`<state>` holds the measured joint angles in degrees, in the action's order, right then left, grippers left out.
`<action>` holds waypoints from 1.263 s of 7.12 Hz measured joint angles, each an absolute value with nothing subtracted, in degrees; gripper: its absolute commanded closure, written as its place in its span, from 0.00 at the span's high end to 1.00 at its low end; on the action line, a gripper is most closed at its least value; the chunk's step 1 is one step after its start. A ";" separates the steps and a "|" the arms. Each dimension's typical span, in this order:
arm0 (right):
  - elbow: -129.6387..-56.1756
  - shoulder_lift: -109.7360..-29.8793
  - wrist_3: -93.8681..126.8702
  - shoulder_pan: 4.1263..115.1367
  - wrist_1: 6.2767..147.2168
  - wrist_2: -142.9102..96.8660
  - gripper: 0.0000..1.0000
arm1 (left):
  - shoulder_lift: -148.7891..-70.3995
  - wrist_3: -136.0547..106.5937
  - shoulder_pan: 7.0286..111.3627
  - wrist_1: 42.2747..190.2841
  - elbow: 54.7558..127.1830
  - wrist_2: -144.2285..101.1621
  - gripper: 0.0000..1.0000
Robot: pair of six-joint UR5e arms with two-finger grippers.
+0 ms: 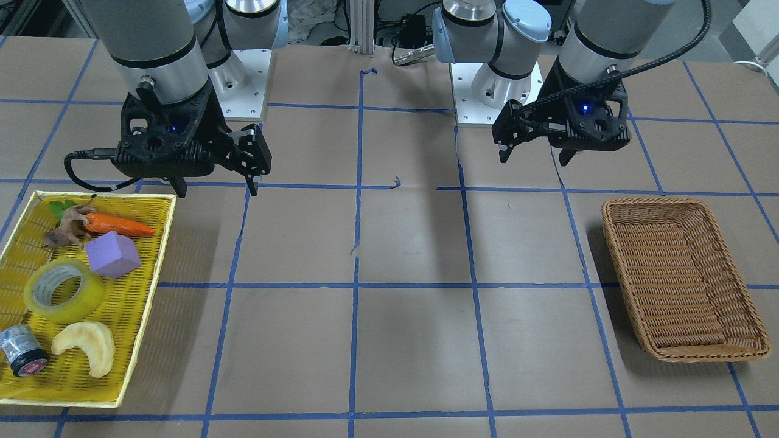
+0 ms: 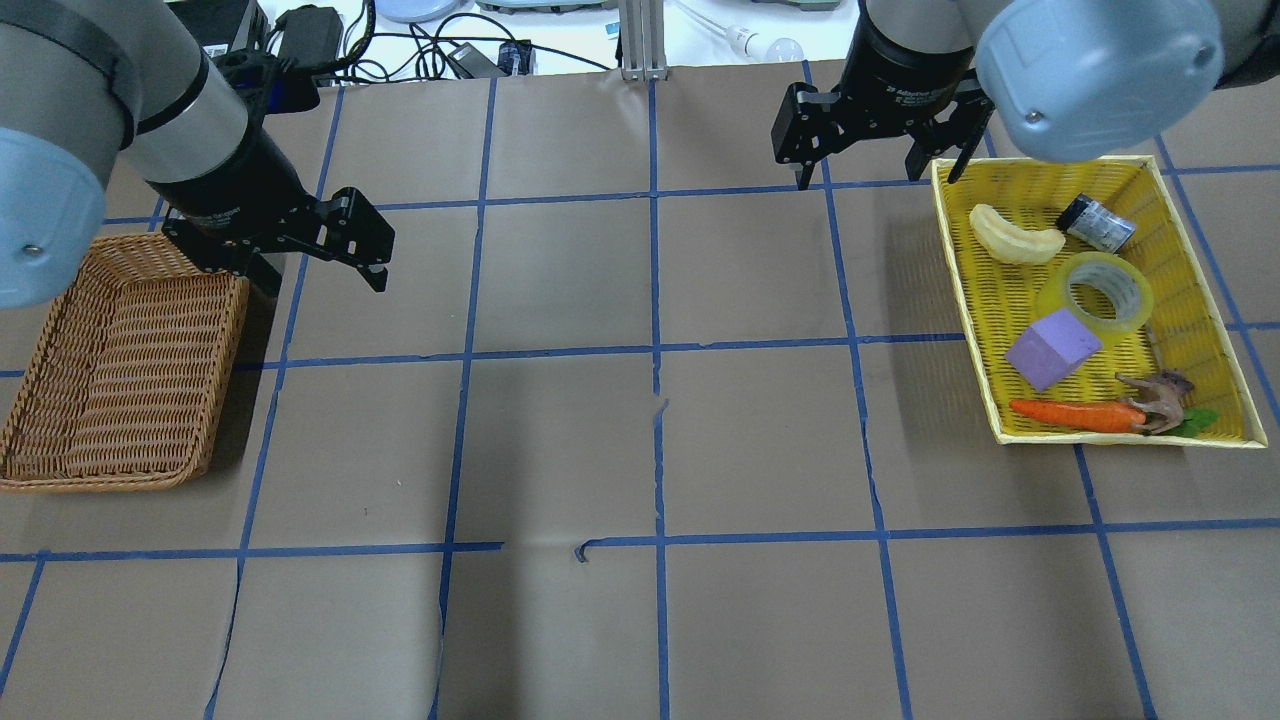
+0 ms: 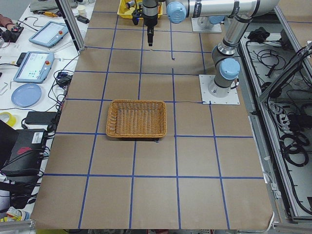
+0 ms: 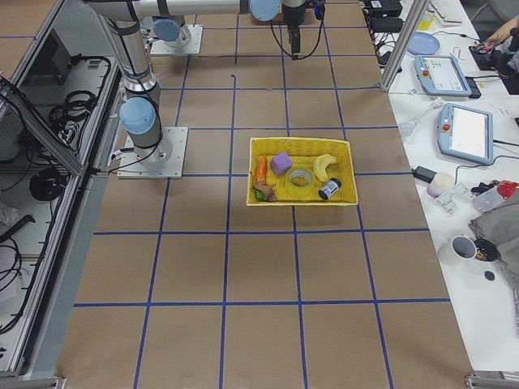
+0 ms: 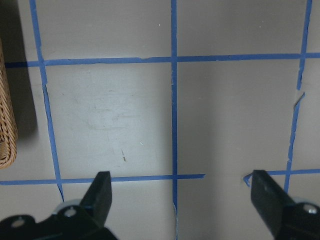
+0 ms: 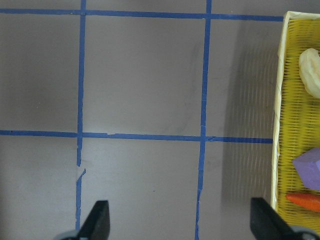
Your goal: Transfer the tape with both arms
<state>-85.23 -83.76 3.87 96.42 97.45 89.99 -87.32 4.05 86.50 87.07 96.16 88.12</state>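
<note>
The tape [image 1: 91, 299] is a translucent yellow roll with a grey-white core. It lies flat in the yellow tray [image 1: 152, 280], and it also shows in the overhead view [image 2: 1095, 322]. My right gripper [image 1: 216, 190] hangs open and empty above the table, just beyond the tray's far corner [image 2: 875, 178]. Its wrist view shows one side of the tray, with parts of the crescent, block and carrot; the tape is out of that view. My left gripper [image 1: 532, 159] is open and empty above the table beside the wicker basket [image 1: 610, 226], as the overhead view [image 2: 325, 285] also shows.
In the tray with the tape lie a carrot [image 1: 118, 225], a purple block [image 1: 112, 254], a toy animal [image 1: 67, 226], a pale crescent [image 1: 85, 347] and a small dark cylinder [image 1: 21, 353]. The wicker basket [image 2: 100, 482] holds nothing. Blue tape lines grid the brown table.
</note>
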 measured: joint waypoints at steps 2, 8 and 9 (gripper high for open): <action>-85.31 -83.76 3.83 96.42 97.37 90.02 1.00 | -87.93 4.22 86.25 85.98 96.32 87.95 1.00; -85.27 -83.74 3.87 96.37 97.18 90.02 1.00 | -88.21 4.21 85.70 85.27 96.42 87.91 1.00; -85.08 -83.55 3.57 96.02 97.06 90.08 1.00 | -88.23 4.21 85.70 85.26 96.42 87.90 1.00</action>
<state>-85.08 -83.55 3.57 96.02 97.06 90.08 -88.23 4.21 85.70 85.26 96.42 87.90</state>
